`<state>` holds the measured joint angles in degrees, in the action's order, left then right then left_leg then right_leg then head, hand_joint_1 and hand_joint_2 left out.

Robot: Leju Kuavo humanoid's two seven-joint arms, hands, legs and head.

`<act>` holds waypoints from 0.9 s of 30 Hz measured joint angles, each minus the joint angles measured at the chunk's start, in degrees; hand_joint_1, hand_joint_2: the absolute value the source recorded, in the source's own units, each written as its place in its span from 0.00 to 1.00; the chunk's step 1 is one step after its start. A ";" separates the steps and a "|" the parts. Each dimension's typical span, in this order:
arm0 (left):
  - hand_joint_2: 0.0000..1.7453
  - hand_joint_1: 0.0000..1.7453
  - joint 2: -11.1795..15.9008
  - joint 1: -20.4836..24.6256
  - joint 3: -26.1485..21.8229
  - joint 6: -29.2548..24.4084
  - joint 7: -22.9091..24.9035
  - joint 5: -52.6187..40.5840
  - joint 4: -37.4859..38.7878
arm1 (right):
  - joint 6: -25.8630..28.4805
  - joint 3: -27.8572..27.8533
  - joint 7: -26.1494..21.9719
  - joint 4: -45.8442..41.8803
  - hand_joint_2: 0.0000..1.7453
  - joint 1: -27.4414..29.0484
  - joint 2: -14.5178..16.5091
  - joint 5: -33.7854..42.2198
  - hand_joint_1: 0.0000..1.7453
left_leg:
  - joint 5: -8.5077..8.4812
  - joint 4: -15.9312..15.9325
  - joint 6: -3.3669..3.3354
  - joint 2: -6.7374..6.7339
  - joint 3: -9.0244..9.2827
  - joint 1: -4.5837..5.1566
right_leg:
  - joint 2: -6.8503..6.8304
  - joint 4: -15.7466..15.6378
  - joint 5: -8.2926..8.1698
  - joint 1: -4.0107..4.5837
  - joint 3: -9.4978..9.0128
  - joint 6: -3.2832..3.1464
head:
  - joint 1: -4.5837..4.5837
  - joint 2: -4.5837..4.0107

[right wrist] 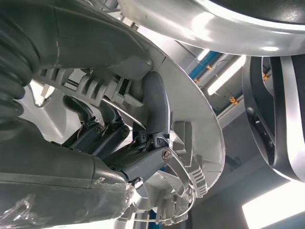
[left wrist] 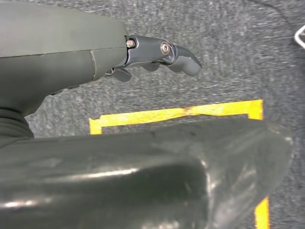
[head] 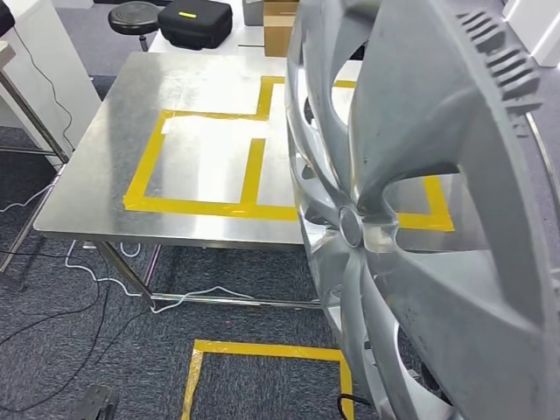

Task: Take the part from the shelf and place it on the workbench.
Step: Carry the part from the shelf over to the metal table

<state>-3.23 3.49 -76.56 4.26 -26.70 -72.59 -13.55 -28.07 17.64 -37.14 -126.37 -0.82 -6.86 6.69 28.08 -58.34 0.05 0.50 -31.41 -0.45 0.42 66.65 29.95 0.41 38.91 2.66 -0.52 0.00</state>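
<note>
The part is a large silver wheel cover [head: 423, 219], held up close on the right of the head view, tilted and hiding the right end of the workbench. The steel workbench [head: 132, 149] with yellow tape rectangles stands ahead, a short way beyond the cover. In the right wrist view my right hand [right wrist: 144, 138] grips the wheel cover [right wrist: 194, 95] at its rim, fingers hooked over the ribbed inner edge. My left hand [left wrist: 158, 52] hangs above the grey carpet with its fingers stretched out and nothing in them.
A black case [head: 195, 22], a cardboard box [head: 278, 24] and a black stool [head: 134, 17] sit behind the bench. White cables [head: 99, 280] trail over the carpet under its near edge. A yellow tape square [head: 264, 350] marks the floor before it.
</note>
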 joint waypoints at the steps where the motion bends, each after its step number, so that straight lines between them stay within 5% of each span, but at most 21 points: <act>1: 0.00 0.00 0.00 0.01 0.01 0.00 -0.02 -0.01 0.00 | 0.03 0.01 -0.11 -0.01 1.00 0.03 0.00 0.04 1.00 | 0.58 -0.02 0.22 0.06 0.66 0.05 | -0.05 -3.27 -2.75 0.06 -0.69 -0.27 | -0.03 0.01; 3: 0.00 0.00 0.00 0.02 0.01 0.00 -0.06 -0.02 0.00 | 0.12 -0.02 -0.31 -0.05 1.00 0.13 -0.01 0.10 1.00 | 1.39 -0.01 0.89 0.13 1.35 0.10 | -0.08 -6.53 -5.83 0.29 -1.44 -0.92 | -0.08 0.01; 7: 0.00 0.00 -0.12 0.34 0.01 0.00 -0.15 -0.08 0.01 | 0.37 -0.04 -0.47 -0.33 1.00 0.23 -0.02 0.15 1.00 | 1.66 -2.78 1.91 0.07 0.65 0.04 | 0.05 -7.19 -5.30 0.20 -3.15 -2.17 | 0.00 0.00; 10: 0.00 0.00 -0.06 0.33 0.02 0.00 -0.18 -0.07 0.00 | 0.53 -0.04 -0.54 -0.44 1.00 0.29 -0.02 0.14 1.00 | 4.71 -12.31 2.53 0.03 -5.66 0.04 | 0.05 -7.42 -4.24 0.08 -4.58 -2.79 | 0.09 0.00; 12: 0.00 0.00 -0.02 0.13 0.02 0.00 -0.18 -0.07 0.01 | 0.60 -0.04 -0.56 -0.44 1.00 0.50 -0.02 0.08 1.00 | 6.86 -15.79 2.68 0.03 -9.44 0.04 | 0.15 -7.43 -3.25 0.08 -5.69 -2.90 | 0.10 0.00; 14: 0.00 0.00 0.01 0.05 0.02 -0.01 -0.18 -0.07 0.01 | 0.64 -0.04 -0.57 -0.44 1.00 0.67 -0.02 0.04 1.00 | 4.50 -12.76 2.58 0.02 -9.90 0.05 | 0.21 -7.45 -2.12 0.07 -7.20 -2.80 | 0.11 0.00; 17: 0.00 0.00 0.09 -0.09 0.02 -0.04 -0.16 -0.06 0.00 | 0.80 -0.04 -0.68 -0.45 1.00 0.76 -0.02 0.00 1.00 | -3.69 -2.83 2.09 -0.26 -7.65 0.08 | 0.29 -7.50 -0.25 0.22 -8.80 -2.11 | 0.18 0.00; 18: 0.00 0.00 0.07 -0.14 0.02 -0.06 -0.14 -0.04 0.00 | 0.98 -0.05 -0.75 -0.47 1.00 0.81 -0.02 -0.02 1.00 | -4.96 -0.92 1.81 -0.35 -7.25 0.10 | 0.35 -7.62 0.17 0.32 -9.25 -1.76 | 0.22 0.01; 21: 0.00 0.00 -0.01 -0.19 0.01 -0.20 -0.10 0.07 0.00 | 1.72 -0.19 -0.90 -0.52 1.00 1.14 -0.02 -0.08 1.00 | -4.99 0.16 0.72 -0.26 -6.24 0.00 | 0.35 -7.91 0.76 0.44 -10.65 -0.70 | 0.18 0.01; 23: 0.00 0.00 0.00 -0.23 0.00 -0.24 -0.10 0.14 0.00 | 1.94 -0.28 -0.97 -0.53 1.00 1.30 -0.02 -0.10 1.00 | -4.55 0.22 0.05 -0.17 -5.07 -0.12 | 0.21 -4.09 1.62 0.33 -8.96 -0.18 | -0.01 0.01; 26: 0.00 0.00 0.08 -0.25 0.00 -0.25 -0.09 0.19 0.00 | 2.04 -0.33 -1.04 -0.53 1.00 1.72 -0.02 -0.08 1.00 | -3.19 0.24 -0.29 -0.15 -3.73 -0.08 | 0.14 6.67 5.73 0.10 -1.74 0.35 | -0.20 0.00; 27: 0.00 0.00 0.10 -0.27 0.00 -0.25 -0.09 0.20 0.00 | 2.13 -0.36 -1.03 -0.53 1.00 1.91 -0.02 -0.10 1.00 | -2.68 0.23 -0.29 -0.12 -3.17 -0.07 | 0.13 8.15 6.88 0.05 -0.01 0.47 | -0.22 0.00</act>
<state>-3.13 3.22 -76.56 4.01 -26.80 -72.39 -13.55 -25.94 17.28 -38.17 -126.90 1.09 -6.88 6.59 25.40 -58.10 -0.24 0.38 -34.58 -0.52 0.56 74.81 36.83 0.46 38.90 3.14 -0.74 0.00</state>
